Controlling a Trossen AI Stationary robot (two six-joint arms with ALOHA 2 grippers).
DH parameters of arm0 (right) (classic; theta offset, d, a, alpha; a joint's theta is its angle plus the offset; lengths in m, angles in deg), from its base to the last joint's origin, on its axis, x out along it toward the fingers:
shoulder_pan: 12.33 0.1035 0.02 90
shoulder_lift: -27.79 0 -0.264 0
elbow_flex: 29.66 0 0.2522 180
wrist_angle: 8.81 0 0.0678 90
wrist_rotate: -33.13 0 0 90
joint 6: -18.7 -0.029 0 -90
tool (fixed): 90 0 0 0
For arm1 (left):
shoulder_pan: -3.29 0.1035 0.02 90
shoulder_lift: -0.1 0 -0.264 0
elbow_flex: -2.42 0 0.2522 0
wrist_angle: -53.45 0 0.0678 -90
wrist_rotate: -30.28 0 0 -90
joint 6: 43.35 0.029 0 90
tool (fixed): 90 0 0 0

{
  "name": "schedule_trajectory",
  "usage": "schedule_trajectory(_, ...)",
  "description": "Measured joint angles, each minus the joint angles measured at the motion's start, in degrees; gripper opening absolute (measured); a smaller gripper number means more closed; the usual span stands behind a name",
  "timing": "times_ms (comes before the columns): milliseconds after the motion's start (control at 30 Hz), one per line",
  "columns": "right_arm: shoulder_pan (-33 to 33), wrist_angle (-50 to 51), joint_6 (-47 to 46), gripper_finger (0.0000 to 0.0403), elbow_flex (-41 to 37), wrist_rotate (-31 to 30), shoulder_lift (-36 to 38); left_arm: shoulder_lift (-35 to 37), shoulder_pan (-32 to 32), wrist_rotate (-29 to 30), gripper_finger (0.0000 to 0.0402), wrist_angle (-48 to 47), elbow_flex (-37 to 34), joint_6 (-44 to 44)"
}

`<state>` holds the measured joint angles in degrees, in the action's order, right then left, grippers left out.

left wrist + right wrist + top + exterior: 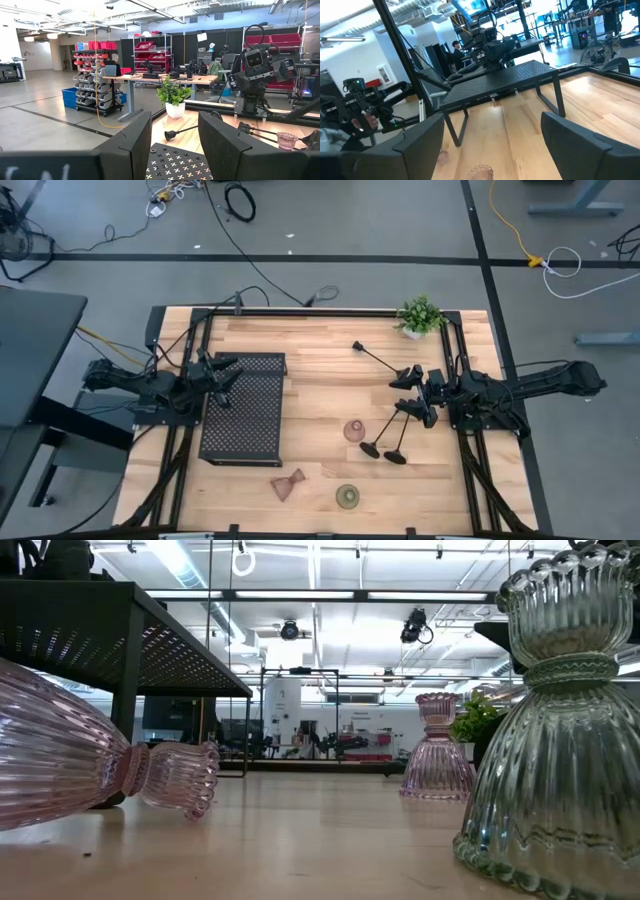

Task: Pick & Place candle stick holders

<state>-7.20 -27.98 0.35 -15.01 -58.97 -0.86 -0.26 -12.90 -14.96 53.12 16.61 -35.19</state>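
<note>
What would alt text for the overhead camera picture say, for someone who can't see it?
A wooden table seen from above, with a black perforated tray at left, three thin black candle holders lying at right, and three small glass holders near the front. The left gripper hangs over the tray; the right gripper is by the black stems. A potted plant stands at the back.

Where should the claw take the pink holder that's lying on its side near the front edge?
Probably at the narrow waist of the tipped pink holder, coming straight down from above. It lies flat on the table, flared at both ends, so fingers closing across the pinched middle should seat there and not slip along it. The left claw is nearer.
</note>
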Motion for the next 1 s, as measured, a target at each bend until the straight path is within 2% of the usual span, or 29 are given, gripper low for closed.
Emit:
schedule_trajectory(567,-0.04,-0.54,-0.51,0.0329,0.00,-0.06,-0.02,0.00,-0.01,-0.02,0.0165,0.07,0.00,-0.06)
schedule_trajectory(633,-0.09,-2.20,0.38,0.0329,0.00,-1.66,0.00,0.02,0.01,-0.35,0.0165,0.06,0.00,-0.16)
schedule_trajectory(833,-0.07,-9.23,2.58,0.0329,0.00,-8.51,0.00,0.02,-0.01,-7.13,0.0165,0.01,0.00,-4.75)
schedule_trajectory(1000,-0.14,-16.63,0.55,0.0329,0.02,-10.15,0.02,-0.01,0.01,-10.10,0.0165,0.02,0.00,-7.84)
